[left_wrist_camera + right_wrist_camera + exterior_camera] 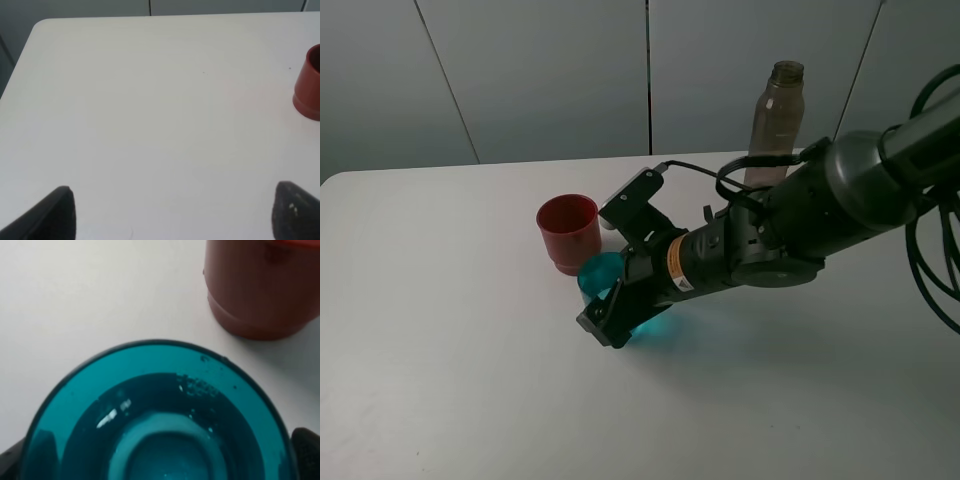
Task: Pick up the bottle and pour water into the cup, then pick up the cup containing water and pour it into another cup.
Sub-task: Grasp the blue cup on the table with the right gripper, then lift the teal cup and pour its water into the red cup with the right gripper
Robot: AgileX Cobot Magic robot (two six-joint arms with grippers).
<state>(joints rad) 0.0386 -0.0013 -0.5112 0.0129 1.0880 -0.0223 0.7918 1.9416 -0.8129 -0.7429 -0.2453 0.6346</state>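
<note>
The teal cup (pixel 600 272) stands on the surface (pixel 450 330) just in front of the red cup (pixel 568 230), with water in it. The right gripper (pixel 610 328) straddles the teal cup, fingers spread wide on either side, not clamped. The bottle (pixel 778 120) stands upright at the back, behind the right arm. The left gripper (pixel 172 215) hangs over the surface with fingers released, near the red cup.

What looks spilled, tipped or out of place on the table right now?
Nothing stands out. The bottle and the red cup stand upright, the teal cup holds water between the fingers of the right gripper, and no puddle shows on the table. Only a few droplets cling to the teal cup's inner wall.
</note>
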